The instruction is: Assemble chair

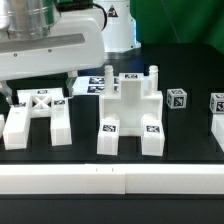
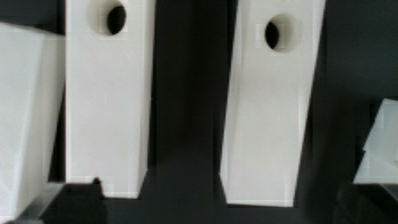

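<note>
Above the H-shaped piece (image 1: pixel 40 103) hangs the gripper (image 2: pixel 222 195), jaws spread wide; a dark strip of table (image 1: pixel 84 135) separates that piece from the seat block (image 1: pixel 130 105).

Two cameras: one out front, one on the wrist

The exterior view sits low and close at the front edge of the table (image 1: pixel 190 140), looking down at a slant across it toward the arm (image 1: pixel 50 45). The wrist view looks straight down, very near, onto two white bars (image 2: pixel 107 110). These are the two legs of the H-shaped piece in the other view.
</note>
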Motion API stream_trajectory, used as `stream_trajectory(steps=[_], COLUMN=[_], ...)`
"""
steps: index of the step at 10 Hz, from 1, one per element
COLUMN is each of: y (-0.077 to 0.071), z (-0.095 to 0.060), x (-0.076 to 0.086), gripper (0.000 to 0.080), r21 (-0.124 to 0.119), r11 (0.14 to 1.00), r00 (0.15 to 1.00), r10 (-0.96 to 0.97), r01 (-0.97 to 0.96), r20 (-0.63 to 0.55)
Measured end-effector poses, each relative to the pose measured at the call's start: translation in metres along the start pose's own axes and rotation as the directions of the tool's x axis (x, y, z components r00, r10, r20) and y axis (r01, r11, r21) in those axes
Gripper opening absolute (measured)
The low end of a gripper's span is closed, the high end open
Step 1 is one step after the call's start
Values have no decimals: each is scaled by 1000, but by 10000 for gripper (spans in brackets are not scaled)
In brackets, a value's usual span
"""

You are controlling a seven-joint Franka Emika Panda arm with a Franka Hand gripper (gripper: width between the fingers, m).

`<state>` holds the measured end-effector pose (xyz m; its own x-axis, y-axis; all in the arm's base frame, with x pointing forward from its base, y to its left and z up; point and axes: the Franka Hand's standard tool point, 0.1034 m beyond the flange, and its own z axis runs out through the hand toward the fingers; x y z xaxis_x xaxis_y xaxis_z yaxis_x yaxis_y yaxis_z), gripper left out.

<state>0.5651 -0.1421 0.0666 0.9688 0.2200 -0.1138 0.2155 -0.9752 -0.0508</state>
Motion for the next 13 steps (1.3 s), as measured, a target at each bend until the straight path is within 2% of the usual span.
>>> stream_trajectory(steps=[3,5,7,10,11,13], y=[-5,-2,-14,-35,-39,-45], z=[26,32,37,37,36,43], x=[-31,-35,-28,-11,-2,3], gripper=[649,649,649,649,649,649], r21=[-14,-13,-13,-11,-12,-11], r11=[1000,1000,1000,1000,1000,999], r00=[1000,1000,1000,1000,1000,999], r10=[-2,1,10,25,22,33], r01=[2,-1,-10,-25,-22,-33], r20=[-16,-8,-2,-9,-13,-9])
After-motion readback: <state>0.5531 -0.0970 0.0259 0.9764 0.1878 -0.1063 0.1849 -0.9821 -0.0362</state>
